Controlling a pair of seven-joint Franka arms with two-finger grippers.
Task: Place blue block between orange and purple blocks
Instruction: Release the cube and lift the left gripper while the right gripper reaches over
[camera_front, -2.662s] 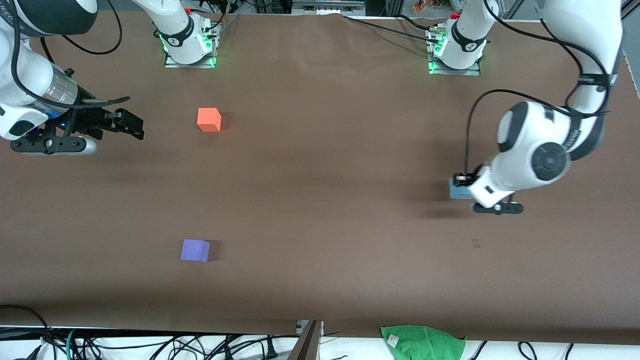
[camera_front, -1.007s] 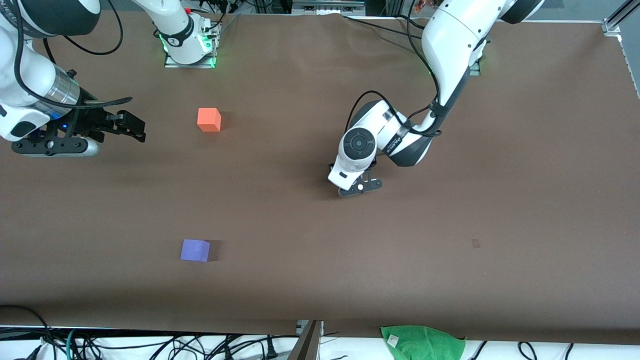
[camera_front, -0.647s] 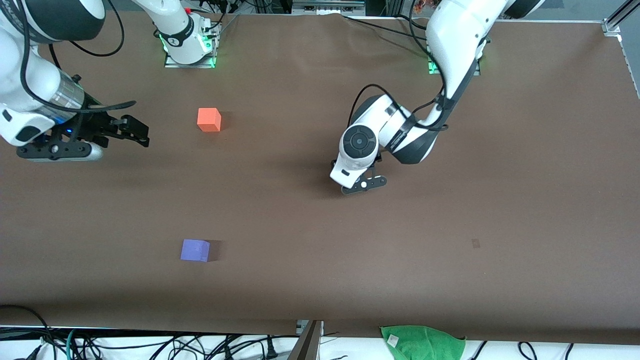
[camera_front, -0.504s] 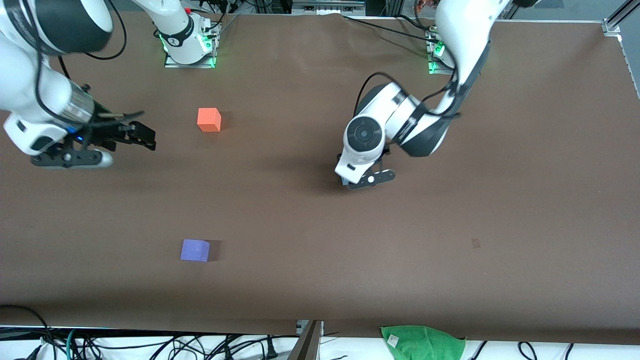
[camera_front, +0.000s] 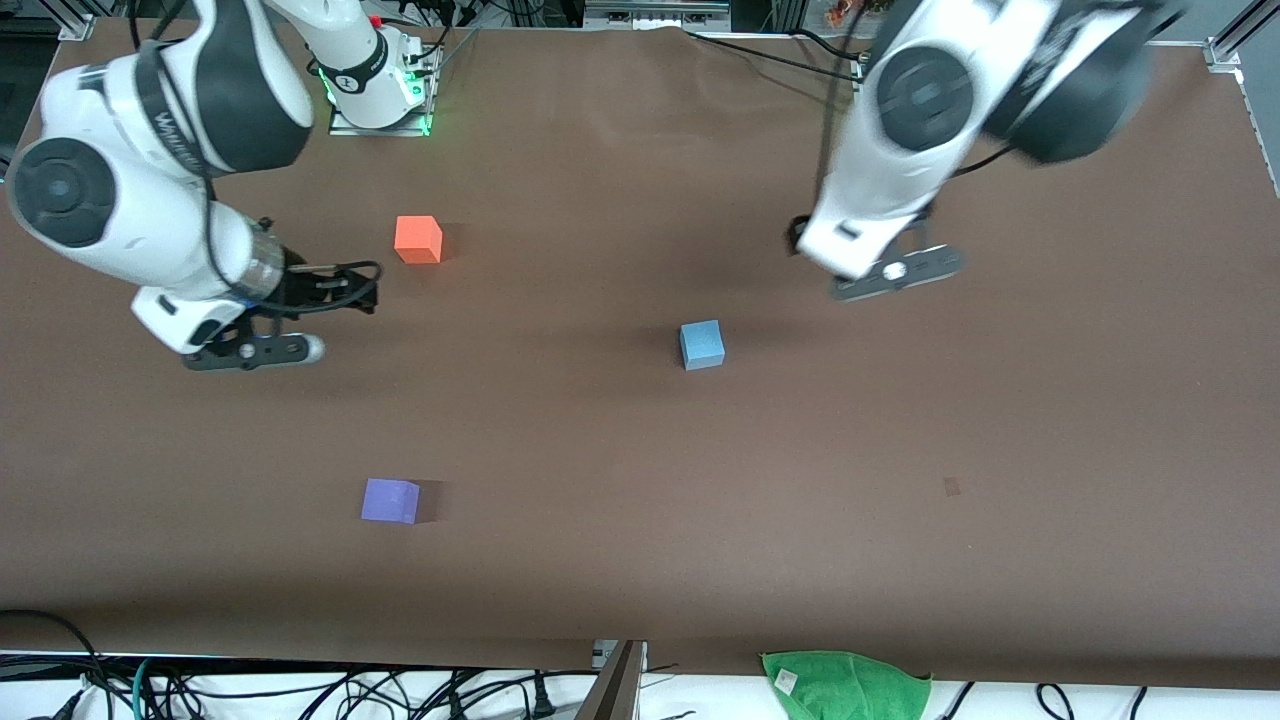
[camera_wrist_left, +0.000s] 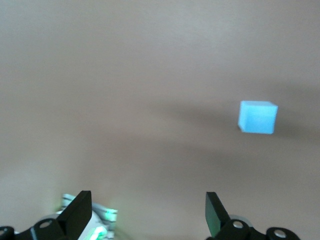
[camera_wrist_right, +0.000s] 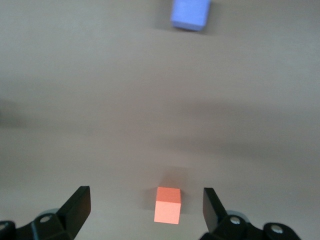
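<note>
The blue block sits alone on the brown table, mid-table; it also shows in the left wrist view. The orange block lies toward the right arm's end, farther from the front camera. The purple block lies nearer that camera, in line with the orange one. My left gripper is open and empty, raised over the table apart from the blue block, jaws wide in its wrist view. My right gripper is open and empty, beside the orange block; the purple block shows farther off.
A green cloth lies on the white ledge past the table's edge nearest the front camera, among cables. The right arm's base stands at the table's edge farthest from that camera. A small dark mark is on the table surface.
My left gripper carried the blue block to mid-table, let it go and rose away toward its base. My right arm swung in toward the orange block.
</note>
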